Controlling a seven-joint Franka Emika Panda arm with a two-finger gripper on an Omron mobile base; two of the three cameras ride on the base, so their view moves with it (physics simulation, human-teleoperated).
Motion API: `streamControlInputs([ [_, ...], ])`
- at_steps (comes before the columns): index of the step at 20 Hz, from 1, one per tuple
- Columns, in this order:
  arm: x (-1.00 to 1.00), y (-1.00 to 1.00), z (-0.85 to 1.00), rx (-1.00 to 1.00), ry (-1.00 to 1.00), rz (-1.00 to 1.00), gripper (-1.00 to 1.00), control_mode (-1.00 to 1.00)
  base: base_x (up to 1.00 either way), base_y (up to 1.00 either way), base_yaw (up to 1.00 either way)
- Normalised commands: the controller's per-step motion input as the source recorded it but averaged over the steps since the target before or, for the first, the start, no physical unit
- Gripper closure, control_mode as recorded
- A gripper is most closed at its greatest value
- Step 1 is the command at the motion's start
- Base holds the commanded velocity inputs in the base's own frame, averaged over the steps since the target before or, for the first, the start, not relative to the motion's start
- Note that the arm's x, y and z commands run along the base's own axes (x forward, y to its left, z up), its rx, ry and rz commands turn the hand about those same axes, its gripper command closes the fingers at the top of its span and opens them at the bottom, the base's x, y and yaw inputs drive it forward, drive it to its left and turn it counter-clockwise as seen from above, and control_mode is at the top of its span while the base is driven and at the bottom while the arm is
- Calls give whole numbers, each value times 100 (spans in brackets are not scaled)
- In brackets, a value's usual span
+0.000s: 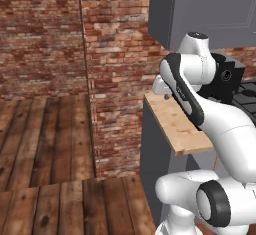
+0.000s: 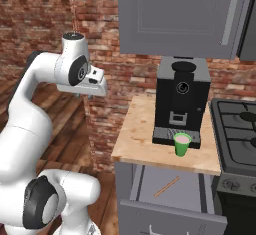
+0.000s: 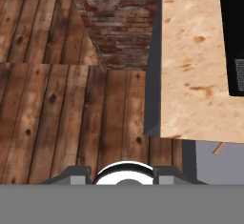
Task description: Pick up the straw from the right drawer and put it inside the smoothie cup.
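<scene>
My pincer point(image 2: 90, 93) hung at frame left of the right base view, left of the bench point(image 2: 137, 139); jaw gap couldn't be told, nothing seen in it. Straw point(image 2: 166, 186) lay diagonal in the open drawer point(image 2: 170, 214), bottom center. Cup point(image 2: 182, 144) stood upright on the bench, just before the coffee machine point(image 2: 181, 99).

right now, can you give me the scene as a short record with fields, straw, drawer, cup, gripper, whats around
straw: lies slanted on the floor of the open drawer, untouched
right drawer: pulled out below the counter, front panel toward the robot
smoothie cup: upright on the wooden counter, at the foot of the coffee machine
gripper: raised left of the counter edge, holding nothing; jaw state unclear
stove: right of the counter
</scene>
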Motion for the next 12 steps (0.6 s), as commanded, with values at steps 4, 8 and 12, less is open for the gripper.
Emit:
streamControlInputs([
  [4, -17, 0, 0, 0, 0, 0, -100, -100, 0, 0, 0],
  [8, -43, -5, -10, 0, 0, 0, -100, -100, 0, 0, 0],
  [12, -59, -14, -19, 0, -1, -2, -100, -100, 0, 0, 0],
])
